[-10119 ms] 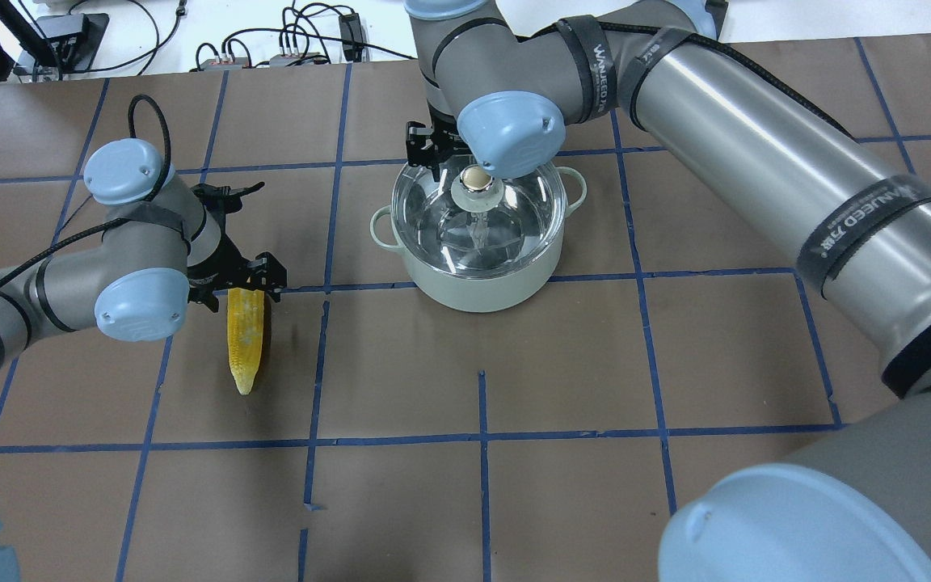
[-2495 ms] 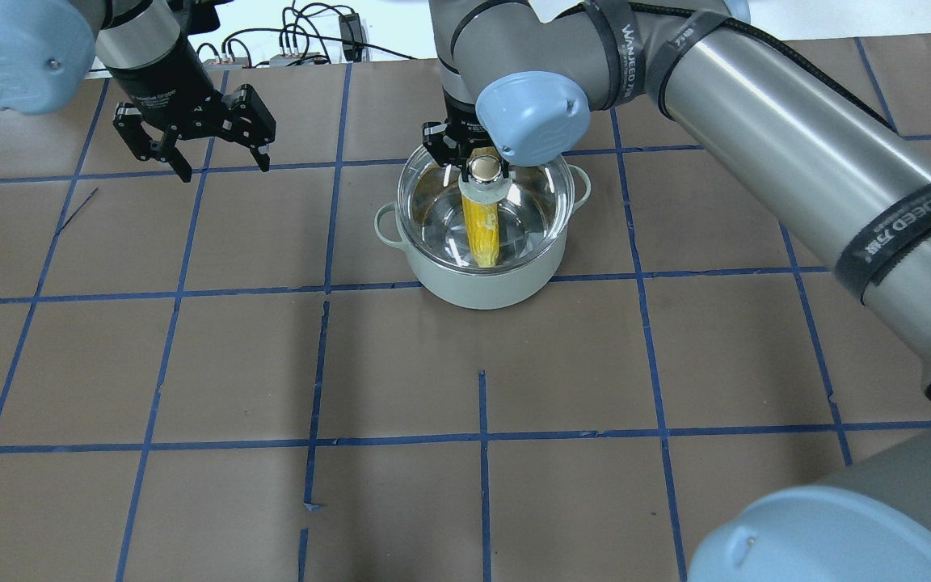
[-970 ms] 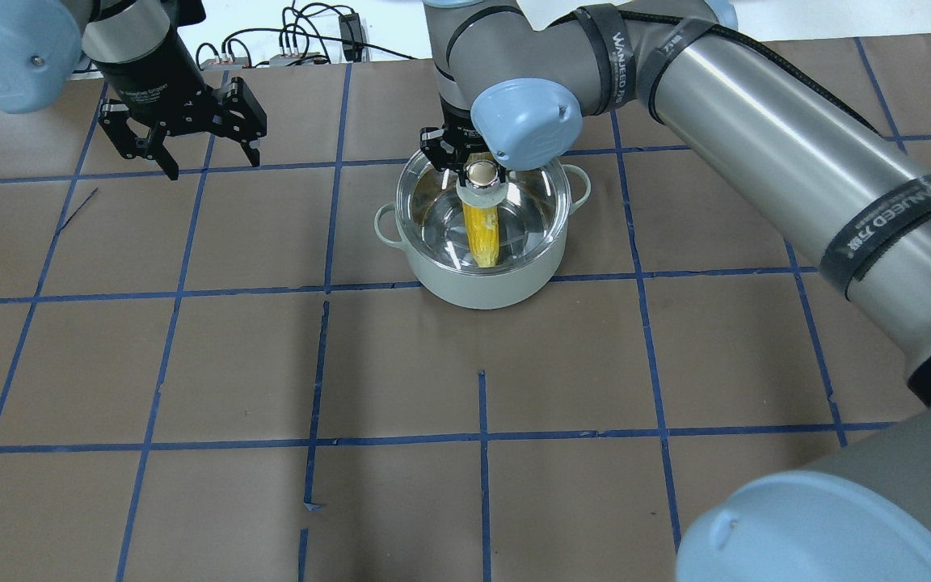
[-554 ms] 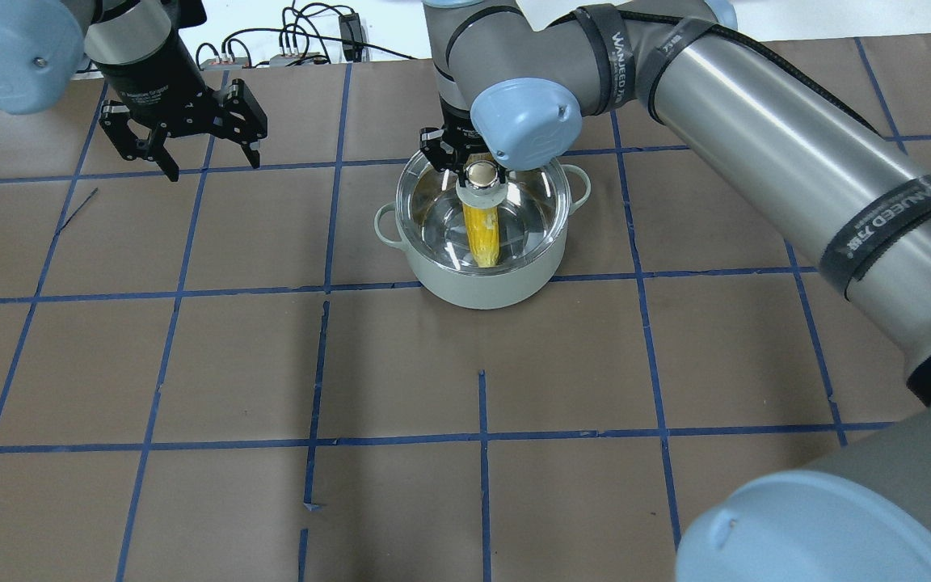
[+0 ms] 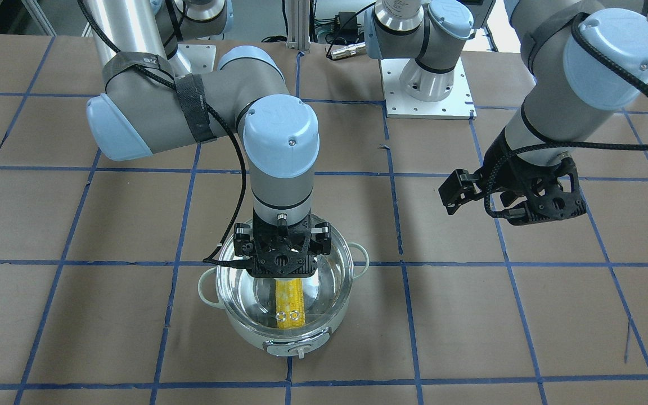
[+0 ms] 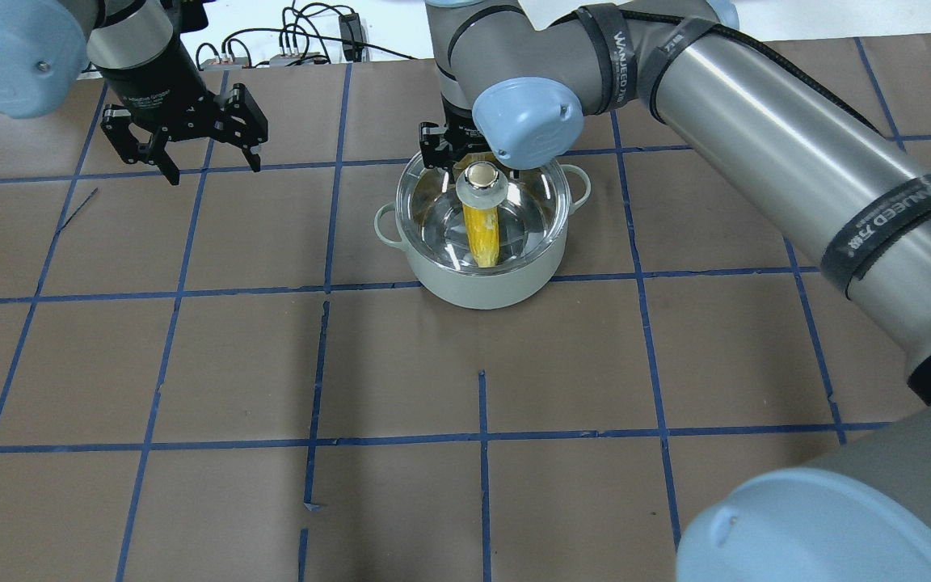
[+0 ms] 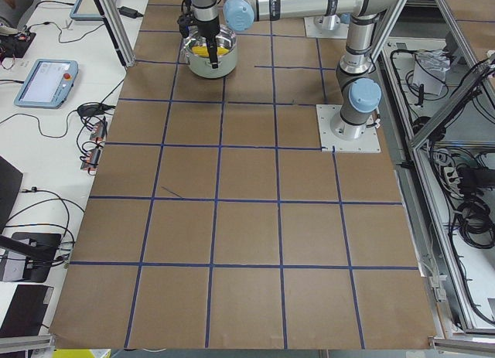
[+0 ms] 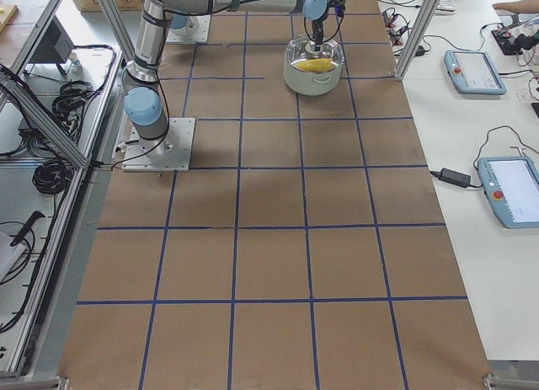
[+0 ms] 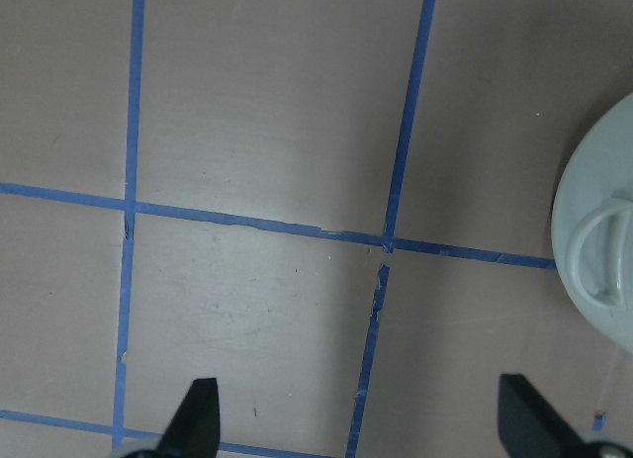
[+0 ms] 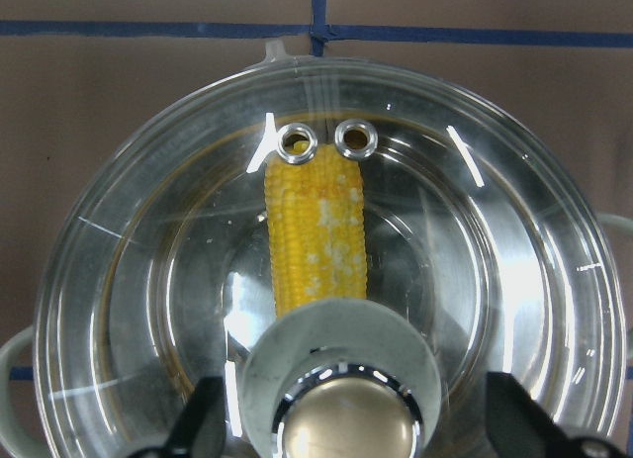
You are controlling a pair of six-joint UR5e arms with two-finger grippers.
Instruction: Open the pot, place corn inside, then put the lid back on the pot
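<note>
The pale mint pot [image 6: 482, 289] stands at the table's far middle, at the near middle in the front view [image 5: 245, 332]. The yellow corn [image 6: 482, 234] lies inside it, seen through the clear glass lid [image 6: 534, 202] that sits on the pot's rim. The right wrist view shows the corn [image 10: 316, 230] under the lid [image 10: 495, 280], with the lid's knob [image 10: 341, 418] in the middle. My right gripper [image 5: 280, 264] hangs over the knob, open, with its fingers apart on either side. My left gripper [image 6: 183, 153] is open and empty, well left of the pot.
Brown paper with blue tape lines covers the table [image 6: 482, 485]. Cables and boxes lie past the far edge [image 6: 288, 40]. The left wrist view shows bare paper and one pot handle [image 9: 603, 260]. The arm bases [image 5: 428, 84] stand on the robot's side.
Ten seconds ago the corn lay on the table by my left gripper; now it is in the lidded pot. My left arm has drawn back and up. Over the last second almost nothing moved.
</note>
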